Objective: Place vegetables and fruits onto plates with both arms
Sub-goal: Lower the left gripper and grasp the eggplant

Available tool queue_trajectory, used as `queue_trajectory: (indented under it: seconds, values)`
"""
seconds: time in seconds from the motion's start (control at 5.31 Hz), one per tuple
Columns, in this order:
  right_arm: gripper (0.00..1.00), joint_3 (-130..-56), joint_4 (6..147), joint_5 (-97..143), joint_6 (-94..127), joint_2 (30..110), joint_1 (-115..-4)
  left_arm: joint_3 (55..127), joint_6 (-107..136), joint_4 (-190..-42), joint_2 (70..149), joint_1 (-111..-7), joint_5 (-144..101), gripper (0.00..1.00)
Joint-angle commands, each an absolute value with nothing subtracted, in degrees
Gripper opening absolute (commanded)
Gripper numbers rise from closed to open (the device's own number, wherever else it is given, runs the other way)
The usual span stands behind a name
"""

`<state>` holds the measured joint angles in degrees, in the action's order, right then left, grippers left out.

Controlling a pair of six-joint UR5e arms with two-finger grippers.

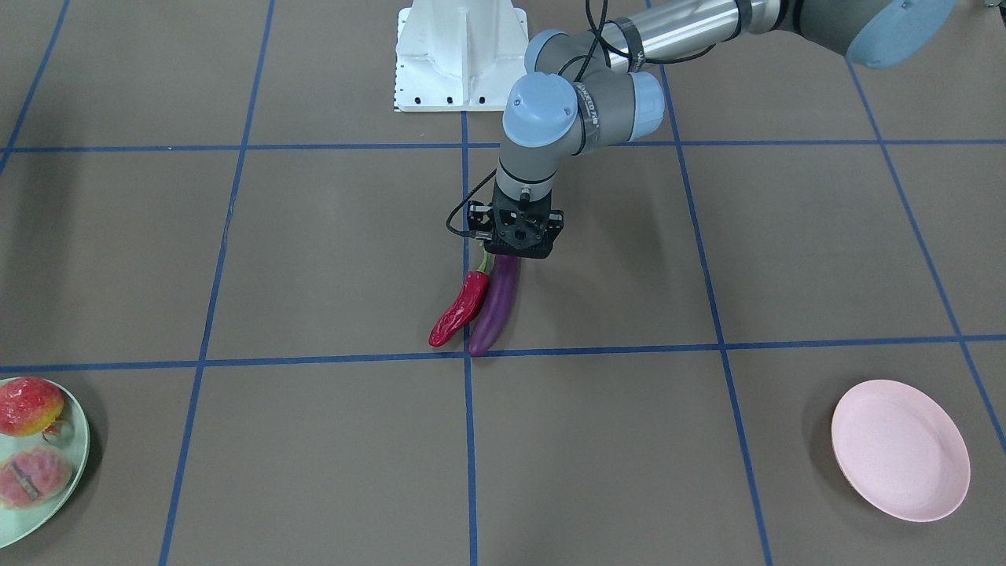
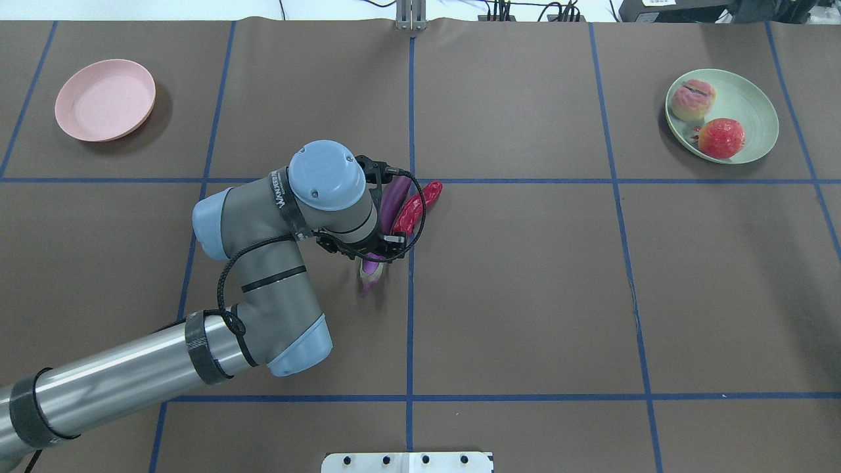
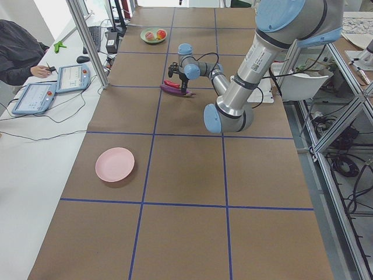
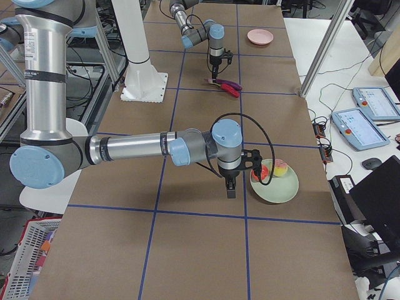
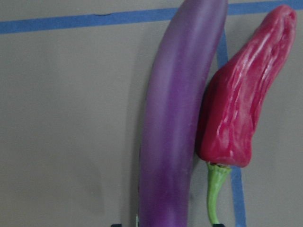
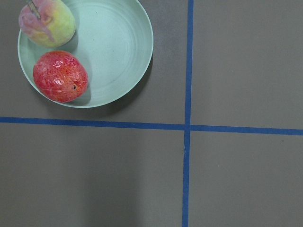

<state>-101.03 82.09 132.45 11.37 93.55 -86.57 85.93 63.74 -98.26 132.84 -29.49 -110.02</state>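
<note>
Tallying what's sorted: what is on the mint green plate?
The peach and the pomegranate lie on the mint green plate, side by side. Only the patch under each fruit is covered.

White lettering rings a band on the left arm (image 2: 263, 276) — too blurred to read.
</note>
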Motion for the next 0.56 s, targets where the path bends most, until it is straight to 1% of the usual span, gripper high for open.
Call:
queue_trajectory:
  seconds: [0.0,0.38]
  values:
    - [1.0,-100.99,82.09,132.45,11.43,93.52,-86.57,85.87,63.72,-98.26,132.8,-29.36,-110.13,0.68]
    - [1.0,-100.9,82.09,132.36,11.51,93.52,-86.48,85.0,63.72,-98.35,132.98,-29.01,-110.21,0.62]
